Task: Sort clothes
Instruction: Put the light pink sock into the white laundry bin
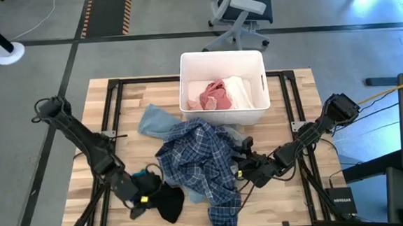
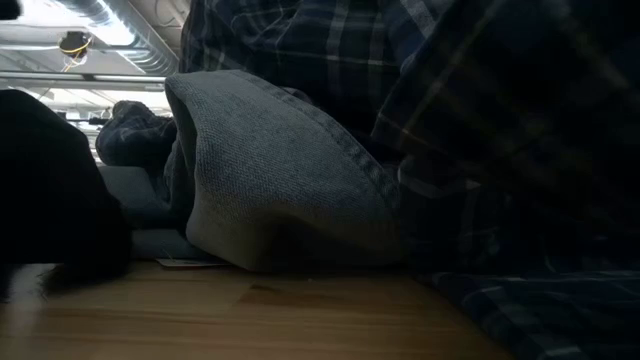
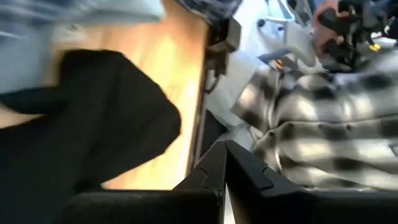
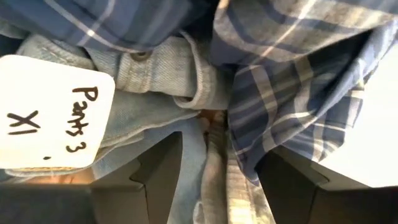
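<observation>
A blue-and-white plaid shirt (image 1: 201, 162) lies heaped at the table's middle, over light blue-grey pants (image 1: 156, 121) that carry a white tag (image 4: 53, 112). A black garment (image 1: 168, 201) lies on the table near the front, with a teal piece (image 1: 146, 178) beside it. Pink (image 1: 214, 95) and white (image 1: 239, 91) garments lie in the white bin (image 1: 220, 58). My left gripper (image 1: 141, 201) is shut, just left of the black garment (image 3: 81, 124). My right gripper (image 1: 243, 168) is open at the plaid shirt's right edge. Its fingers stand on either side of bunched pants cloth (image 4: 214, 168) and plaid (image 4: 280, 93). My left gripper's fingertips (image 3: 214, 165) are closed on each other with nothing seen between them; whether they touch the black garment I cannot tell. My right gripper's open fingers (image 4: 158, 177) come slanting down from the table's right; whether they touch the cloth between them I cannot tell.
The white bin stands at the table's far middle. Black frame rails (image 1: 113, 108) run along the table's sides. In the low view the pants (image 2: 270, 170) and plaid (image 2: 480, 120) fill the sight, with bare wood (image 2: 250, 310) in front.
</observation>
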Controlling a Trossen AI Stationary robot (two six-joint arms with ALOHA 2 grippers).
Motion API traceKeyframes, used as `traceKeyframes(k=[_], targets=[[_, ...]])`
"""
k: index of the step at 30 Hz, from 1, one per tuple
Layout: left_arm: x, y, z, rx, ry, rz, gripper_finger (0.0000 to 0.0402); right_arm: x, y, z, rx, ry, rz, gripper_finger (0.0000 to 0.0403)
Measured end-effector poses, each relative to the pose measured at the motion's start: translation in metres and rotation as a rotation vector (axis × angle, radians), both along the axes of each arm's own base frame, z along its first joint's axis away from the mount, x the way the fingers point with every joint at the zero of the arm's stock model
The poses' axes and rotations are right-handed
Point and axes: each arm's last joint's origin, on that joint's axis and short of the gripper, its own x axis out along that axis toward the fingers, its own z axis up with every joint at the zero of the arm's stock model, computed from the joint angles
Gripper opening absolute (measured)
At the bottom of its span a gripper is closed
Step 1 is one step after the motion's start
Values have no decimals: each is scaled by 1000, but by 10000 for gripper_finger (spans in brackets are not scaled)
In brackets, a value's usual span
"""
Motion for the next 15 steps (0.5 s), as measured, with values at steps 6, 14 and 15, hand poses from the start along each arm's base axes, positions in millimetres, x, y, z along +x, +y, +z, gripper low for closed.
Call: traceKeyframes(k=[6, 14, 15], targets=[[8, -20, -41, 73, 129, -33, 0, 0, 0, 0, -7, -6, -6, 215], [18, -4, -76, 275, 304, 7, 0, 0, -2, 2, -58, -39, -43, 215], [19, 4, -78, 339, 316, 42, 0, 0, -2, 2, -68, -42, -47, 215]])
